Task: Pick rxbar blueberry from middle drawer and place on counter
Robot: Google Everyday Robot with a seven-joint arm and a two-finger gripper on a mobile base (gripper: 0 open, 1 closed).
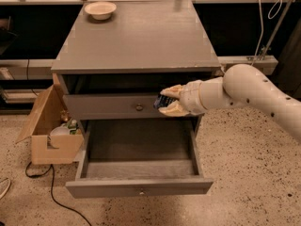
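The rxbar blueberry (161, 100) shows only as a small dark navy patch with a faint pale mark. It is pinched between the two cream fingers (173, 91) of the hand (165, 101), which is closed on it. Most of the wrapper is hidden behind those fingers, so its print and full shape cannot be made out.

The hand holds the bar in the air in front of the upper drawer front (108, 106), just right of its brass knob (139, 108). That puts it above the open middle drawer (141, 142) and below the counter (141, 36) edge. The white arm (249, 91) reaches in from the right and is cut off at the picture's edge.

The drawer's grey floor is bare. A cream bowl (100, 9) sits at the counter's far left corner. A cardboard box (47, 135) stands on the floor to the left, its contents hard to identify.
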